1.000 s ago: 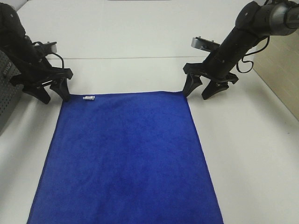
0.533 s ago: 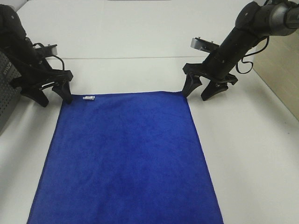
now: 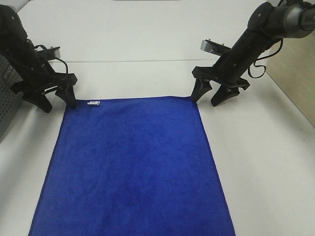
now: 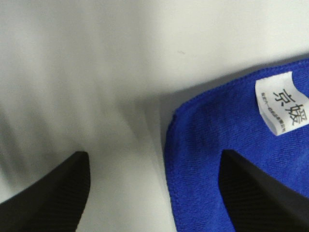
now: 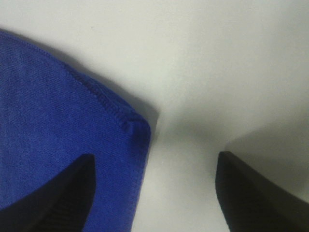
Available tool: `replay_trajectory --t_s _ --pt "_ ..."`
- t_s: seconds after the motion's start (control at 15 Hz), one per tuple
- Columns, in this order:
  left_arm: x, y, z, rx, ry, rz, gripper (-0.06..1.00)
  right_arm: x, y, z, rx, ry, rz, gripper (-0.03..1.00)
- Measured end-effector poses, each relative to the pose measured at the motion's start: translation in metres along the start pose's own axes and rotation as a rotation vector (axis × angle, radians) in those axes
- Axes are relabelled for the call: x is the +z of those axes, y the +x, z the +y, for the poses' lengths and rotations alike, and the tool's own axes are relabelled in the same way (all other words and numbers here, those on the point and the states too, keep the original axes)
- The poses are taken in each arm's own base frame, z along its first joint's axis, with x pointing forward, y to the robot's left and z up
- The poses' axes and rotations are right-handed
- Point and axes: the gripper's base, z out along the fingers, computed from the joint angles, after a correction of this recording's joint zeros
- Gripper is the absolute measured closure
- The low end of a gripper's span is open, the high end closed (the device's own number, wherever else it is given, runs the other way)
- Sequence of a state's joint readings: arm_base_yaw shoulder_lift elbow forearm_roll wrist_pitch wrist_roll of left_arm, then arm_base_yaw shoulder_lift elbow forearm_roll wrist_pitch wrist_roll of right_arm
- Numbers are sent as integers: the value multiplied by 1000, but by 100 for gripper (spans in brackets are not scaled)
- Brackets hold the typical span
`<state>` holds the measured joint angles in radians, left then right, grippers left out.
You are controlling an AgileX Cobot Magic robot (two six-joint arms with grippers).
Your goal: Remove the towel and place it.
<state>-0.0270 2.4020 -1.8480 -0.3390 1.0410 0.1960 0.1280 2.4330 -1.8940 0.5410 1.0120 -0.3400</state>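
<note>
Tabletop (image 3: pixel 147 78) carries the towel (image 3: pixel 133 167) spread flat, and the left gripper (image 3: pixel 59 105) and right gripper (image 3: pixel 205 100) each straddle a far corner with jaws apart, apparently ready to pinch it, beside the small white tag (image 3: pixel 93 103).

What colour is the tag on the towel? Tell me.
The tag is white with dark print; left wrist view.

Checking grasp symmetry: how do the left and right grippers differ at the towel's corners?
The left gripper is at the towel's far-left corner, the right gripper at its far-right one. The left's corner carries the white tag; the right's has none. Both are open, straddling their corner: one finger over cloth, one over table.
</note>
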Motion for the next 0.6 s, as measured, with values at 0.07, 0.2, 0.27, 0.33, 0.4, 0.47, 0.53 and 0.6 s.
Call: replay_trajectory --t_s 0.07,0.2,0.27,0.33,0.4,0.47,0.53,0.6 --pt "0 0 -1 -4 14 -3 24 0 0 0 1 -1 -2 27" --pt "2 -1 -8 2 27 -10 24 6 0 6 -9 -4 6 27" --pt "3 -1 -10 6 28 -13 24 8 0 8 -14 -6 8 27" --pt "6 -1 -16 20 30 -12 24 14 0 16 -31 -9 13 27" --pt "8 -1 -20 25 36 -13 24 21 0 24 -41 -19 16 27" --pt "11 -2 -24 23 49 -11 24 27 -1 33 -55 -29 14 27" --pt "13 -2 -29 30 54 -12 24 31 -1 38 -64 -36 16 27" --pt "19 -1 -42 53 61 -5 24 35 -2 43 -71 -42 11 27"
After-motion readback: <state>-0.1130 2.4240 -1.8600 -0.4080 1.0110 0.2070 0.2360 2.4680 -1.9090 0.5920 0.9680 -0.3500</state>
